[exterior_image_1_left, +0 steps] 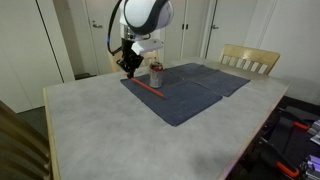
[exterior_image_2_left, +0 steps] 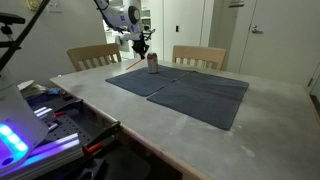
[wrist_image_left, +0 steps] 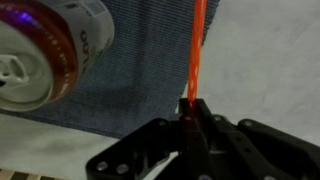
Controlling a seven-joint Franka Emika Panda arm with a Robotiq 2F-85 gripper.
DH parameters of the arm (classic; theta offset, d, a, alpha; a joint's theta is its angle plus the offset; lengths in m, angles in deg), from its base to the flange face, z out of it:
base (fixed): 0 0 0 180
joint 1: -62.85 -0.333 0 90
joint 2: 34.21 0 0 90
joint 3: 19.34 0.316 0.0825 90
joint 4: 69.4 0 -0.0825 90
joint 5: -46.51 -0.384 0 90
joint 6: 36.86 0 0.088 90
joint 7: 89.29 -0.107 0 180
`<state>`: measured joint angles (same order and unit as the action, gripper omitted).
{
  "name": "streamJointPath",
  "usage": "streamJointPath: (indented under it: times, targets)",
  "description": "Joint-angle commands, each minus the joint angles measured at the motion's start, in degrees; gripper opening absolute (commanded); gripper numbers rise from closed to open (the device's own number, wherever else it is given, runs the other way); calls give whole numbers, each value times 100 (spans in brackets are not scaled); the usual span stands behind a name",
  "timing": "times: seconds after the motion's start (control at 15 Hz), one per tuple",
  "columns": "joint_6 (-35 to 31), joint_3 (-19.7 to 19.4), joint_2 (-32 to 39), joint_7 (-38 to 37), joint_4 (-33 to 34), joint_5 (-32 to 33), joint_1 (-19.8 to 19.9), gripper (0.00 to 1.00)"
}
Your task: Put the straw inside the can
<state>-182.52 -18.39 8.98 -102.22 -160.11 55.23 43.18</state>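
In the wrist view the gripper, entering from the bottom edge, was pinched shut on one end of the straw, which ran toward the top of the frame over the blue mat. Holding it by that end probably left its length free for tipping into the can, at upper left.

A white robot arm bends down from the top of the frame in both exterior views. Its black gripper points downward. In the wrist view, the gripper's fingers sit at the bottom centre, pressed together on the end of the straw.
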Motion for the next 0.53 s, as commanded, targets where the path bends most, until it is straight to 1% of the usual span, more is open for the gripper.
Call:
streamJointPath:
  times: [0.0,0.47]
  targets:
    - [-17,-133,-161,-23,42,96,16,2]
    - [-136,-163,-293,-16,352,67,72,2]
